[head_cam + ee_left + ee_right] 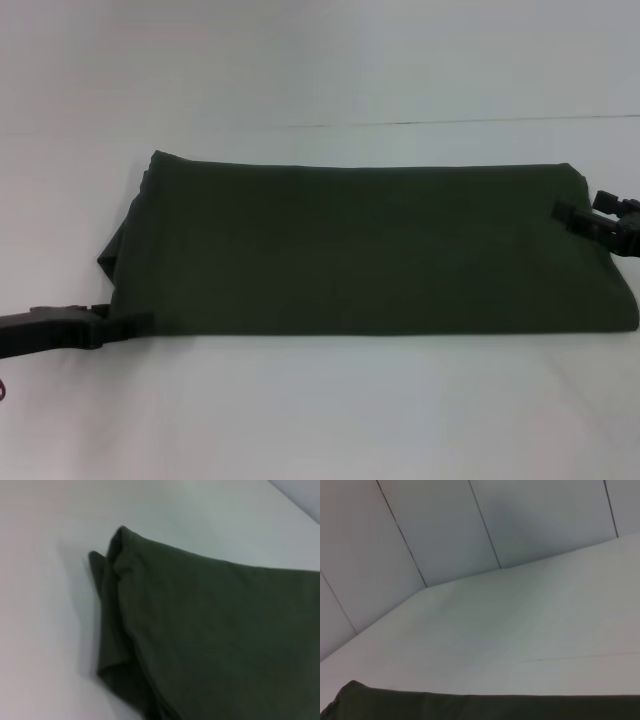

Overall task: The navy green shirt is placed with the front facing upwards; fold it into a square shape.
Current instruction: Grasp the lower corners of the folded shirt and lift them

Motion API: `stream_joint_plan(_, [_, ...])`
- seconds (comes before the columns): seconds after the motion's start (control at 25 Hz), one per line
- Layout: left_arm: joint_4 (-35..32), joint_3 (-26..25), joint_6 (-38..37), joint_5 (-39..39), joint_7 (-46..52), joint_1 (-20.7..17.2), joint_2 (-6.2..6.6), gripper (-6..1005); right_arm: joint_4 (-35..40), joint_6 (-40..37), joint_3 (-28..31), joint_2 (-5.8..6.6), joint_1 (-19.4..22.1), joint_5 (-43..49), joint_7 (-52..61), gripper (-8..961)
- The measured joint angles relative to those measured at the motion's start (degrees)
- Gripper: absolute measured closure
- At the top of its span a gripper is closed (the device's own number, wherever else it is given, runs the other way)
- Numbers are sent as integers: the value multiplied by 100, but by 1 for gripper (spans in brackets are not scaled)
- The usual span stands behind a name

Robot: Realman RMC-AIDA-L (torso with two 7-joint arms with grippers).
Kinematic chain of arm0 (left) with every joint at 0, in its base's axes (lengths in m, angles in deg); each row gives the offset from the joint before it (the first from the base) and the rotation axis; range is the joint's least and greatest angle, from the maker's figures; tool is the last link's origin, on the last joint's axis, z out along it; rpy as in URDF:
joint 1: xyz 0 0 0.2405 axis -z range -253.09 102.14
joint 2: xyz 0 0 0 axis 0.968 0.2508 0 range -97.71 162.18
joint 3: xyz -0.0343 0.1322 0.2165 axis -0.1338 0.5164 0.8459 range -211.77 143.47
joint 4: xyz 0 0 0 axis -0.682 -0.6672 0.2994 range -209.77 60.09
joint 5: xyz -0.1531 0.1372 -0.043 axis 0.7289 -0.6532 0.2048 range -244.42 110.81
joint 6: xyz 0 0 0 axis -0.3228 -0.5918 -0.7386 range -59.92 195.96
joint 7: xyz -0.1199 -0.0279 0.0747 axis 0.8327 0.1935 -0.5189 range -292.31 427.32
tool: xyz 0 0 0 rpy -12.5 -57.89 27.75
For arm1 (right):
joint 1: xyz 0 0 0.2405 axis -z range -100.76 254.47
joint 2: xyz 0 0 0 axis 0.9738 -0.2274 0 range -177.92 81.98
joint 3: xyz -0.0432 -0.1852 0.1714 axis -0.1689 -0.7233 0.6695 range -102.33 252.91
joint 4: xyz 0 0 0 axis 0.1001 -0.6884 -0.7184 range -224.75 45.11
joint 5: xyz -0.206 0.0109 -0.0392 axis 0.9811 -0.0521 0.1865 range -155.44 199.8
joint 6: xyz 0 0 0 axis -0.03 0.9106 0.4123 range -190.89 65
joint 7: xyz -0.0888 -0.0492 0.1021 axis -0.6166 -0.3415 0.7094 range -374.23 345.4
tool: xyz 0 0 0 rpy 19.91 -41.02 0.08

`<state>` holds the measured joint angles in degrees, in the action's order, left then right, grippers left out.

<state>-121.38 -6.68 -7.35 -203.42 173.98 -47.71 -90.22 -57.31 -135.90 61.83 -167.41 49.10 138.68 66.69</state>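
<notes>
The navy green shirt (370, 250) lies on the white table (320, 420), folded into a wide flat rectangle with only plain green cloth showing. No letters or neck label are visible. My left gripper (135, 322) is at the shirt's near left corner, touching its edge. My right gripper (580, 212) is at the shirt's right edge, near the far corner. The left wrist view shows the shirt's layered left end (215, 630) with folds stacked at the corner. The right wrist view shows only a strip of the shirt (470, 707).
A thin seam (450, 122) runs across the table behind the shirt. White panelled walls (445, 530) rise beyond the table's far edge. Bare table surface surrounds the shirt on all sides.
</notes>
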Motion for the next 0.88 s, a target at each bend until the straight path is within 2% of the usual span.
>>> stream_joint_plan(0.16, [0, 48, 118, -24, -9, 2, 0, 169, 6, -4, 1, 0, 7, -8, 15, 82])
stream_joint_plan(0.64, [5, 105, 252, -15, -76, 2, -1, 634, 12, -20, 1, 0, 41, -9, 35, 84])
stream_joint_plan(0.88, [5, 111, 252, -20, -85, 9, -5, 809, 12, -75, 5, 0, 54, -14, 37, 83])
